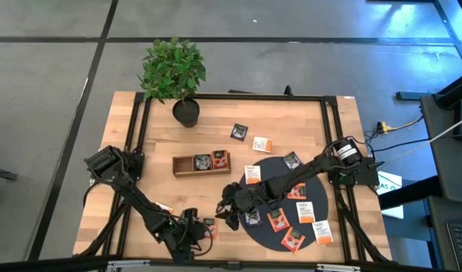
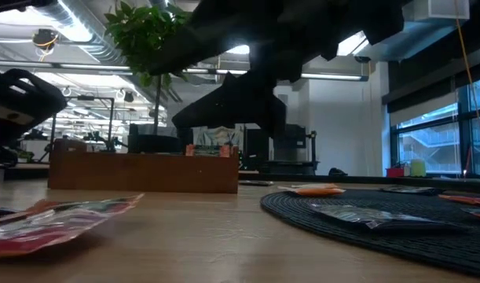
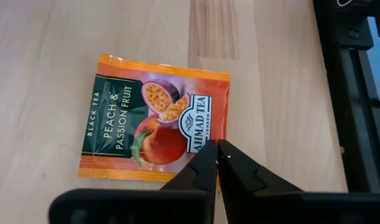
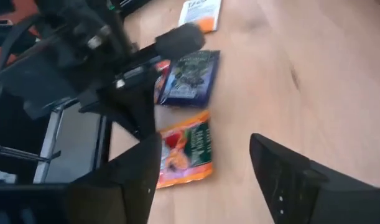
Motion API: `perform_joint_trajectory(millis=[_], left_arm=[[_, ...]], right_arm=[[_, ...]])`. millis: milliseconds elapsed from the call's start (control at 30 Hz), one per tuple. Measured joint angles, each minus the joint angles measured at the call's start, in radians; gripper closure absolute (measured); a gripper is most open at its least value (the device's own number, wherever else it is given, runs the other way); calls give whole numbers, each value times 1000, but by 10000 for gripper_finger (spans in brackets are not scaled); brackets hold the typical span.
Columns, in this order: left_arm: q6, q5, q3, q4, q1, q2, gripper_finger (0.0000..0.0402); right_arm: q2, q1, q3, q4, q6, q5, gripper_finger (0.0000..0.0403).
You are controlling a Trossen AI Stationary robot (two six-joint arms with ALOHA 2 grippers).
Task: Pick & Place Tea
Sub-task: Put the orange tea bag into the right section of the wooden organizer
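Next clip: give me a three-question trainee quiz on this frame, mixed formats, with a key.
1. True or false: the left gripper is shut over the orange sachet.
2. The tray lies: A) on the mat, B) on bare wood left of the mat, C) beside the plant, touching its pot.
3. Fill in: the right gripper hangs at the mat's ____ edge, fingers open.

Key: 1 true; 2 B; 3 left.
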Motion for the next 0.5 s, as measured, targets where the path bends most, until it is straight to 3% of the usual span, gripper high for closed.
perform_joint_trajectory(millis=[100,500], left_arm=[[30,0,-1,6,8,1,393],[80,5,-1,12,49,1,394]], right_arm=[[23,-11,3,-15,108,-97,154],[131,-61,4,38,223,-223,177]])
